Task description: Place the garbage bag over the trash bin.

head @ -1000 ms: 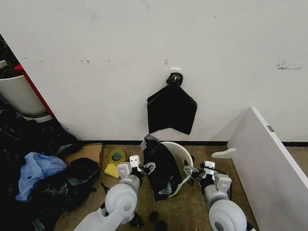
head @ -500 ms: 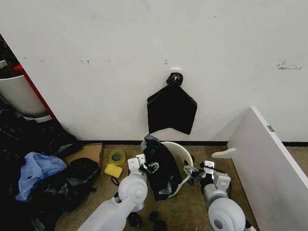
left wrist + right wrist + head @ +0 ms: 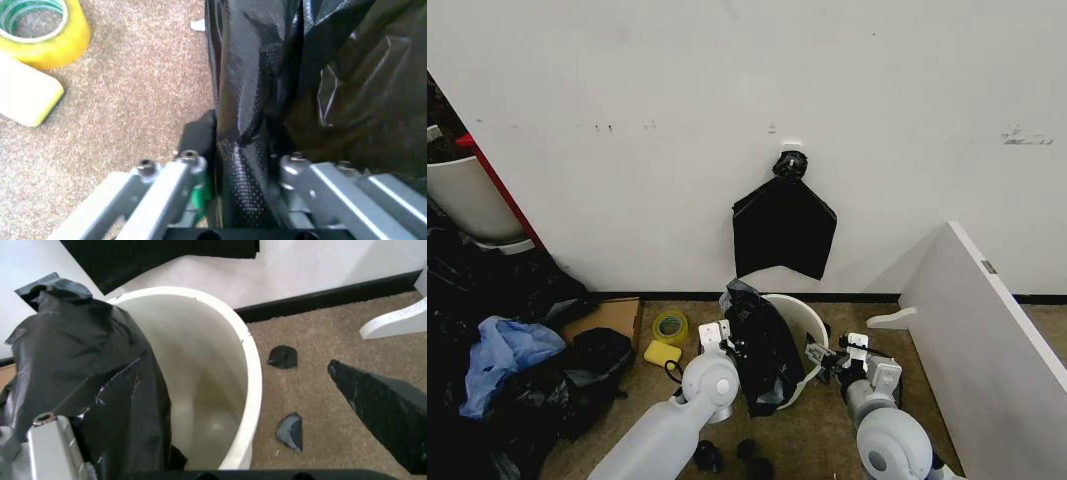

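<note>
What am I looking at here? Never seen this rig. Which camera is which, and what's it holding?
It is a wheeled robot with two arms. One picture looks down from its head; the other two come from cameras on its wrists.

In the head view, the trash bin, a small white pail, stands on the carpet by the wall, with the garbage bag draped over the side nearer the left arm. The left gripper is at the bag; the left wrist view shows its fingers either side of the black film, closing on it. The right gripper sits at the bin's other side; the right wrist view looks into the pail, most of whose rim is still bare.

Also on the floor: a yellow tape roll and a yellow sponge. A flat black sheaf of bags hangs on the wall.
</note>
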